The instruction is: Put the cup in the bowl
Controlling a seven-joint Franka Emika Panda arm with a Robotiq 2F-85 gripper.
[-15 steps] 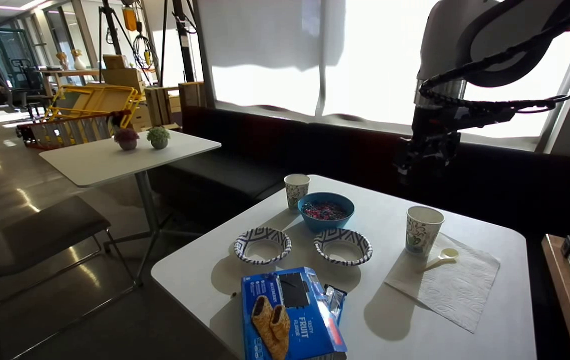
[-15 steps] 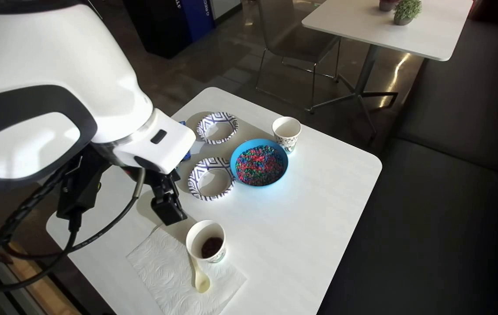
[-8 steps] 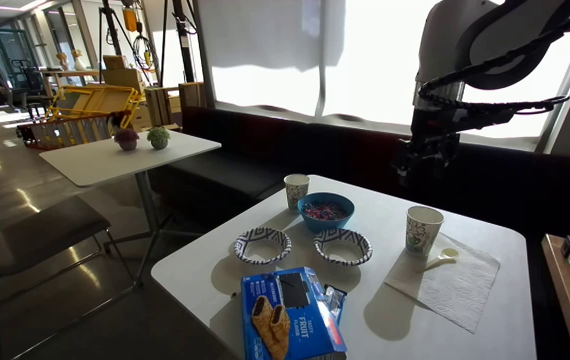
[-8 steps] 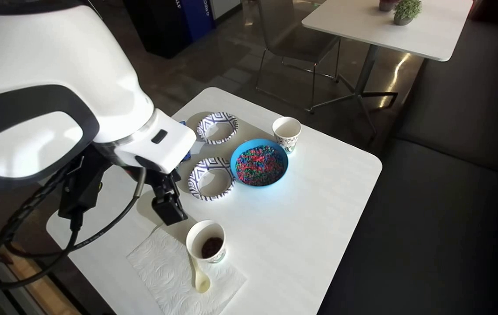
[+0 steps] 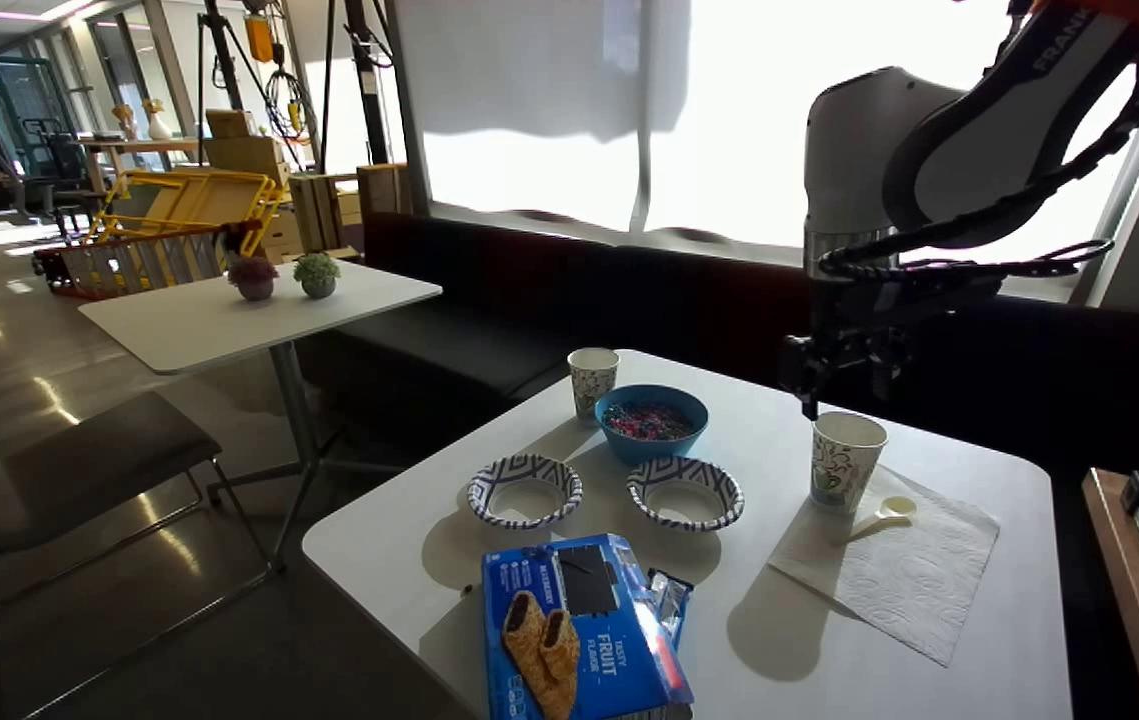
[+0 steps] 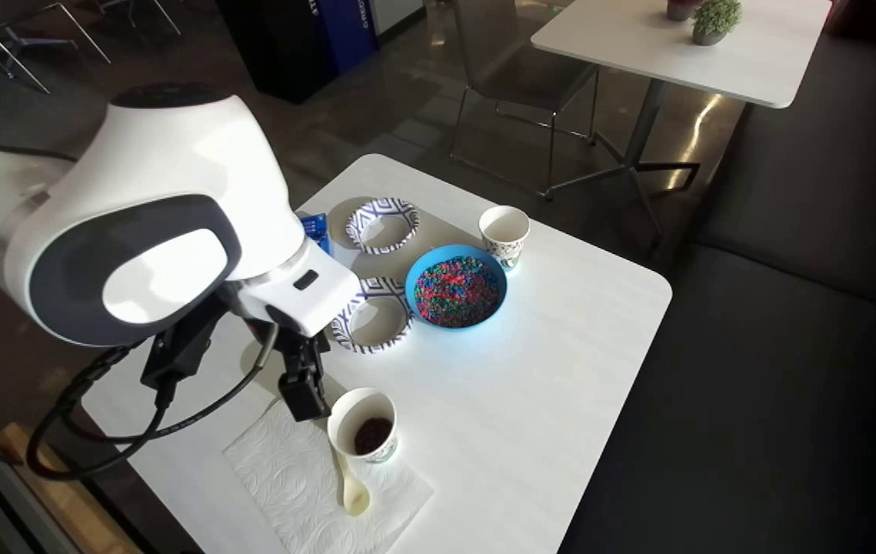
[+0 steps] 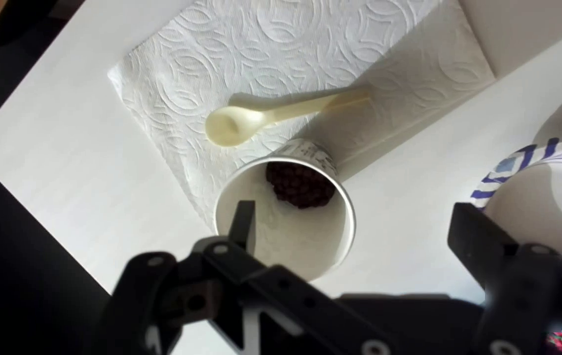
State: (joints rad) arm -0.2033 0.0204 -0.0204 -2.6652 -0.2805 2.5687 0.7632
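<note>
"How does the black two-fingered tool point(image 7: 354, 222) stand?"

"Fingers spread wide, near the rim of the tapered leaf-printed white paper cup point(image 5: 843, 468) holding dark beans point(image 7: 300, 185)."

"And where is that cup?"

"Upright on the white table point(image 6: 530, 385), at the edge of the embossed white paper towel point(image 7: 276, 49), well apart from the round blue bowl point(image 5: 644, 450)."

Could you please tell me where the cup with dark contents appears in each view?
In an exterior view: cup, right of centre, lower half.
In an exterior view: cup, left of centre, lower half.
Wrist view: cup, near the middle.
Landmark in all three: the pale spoon beside the cup.
</note>
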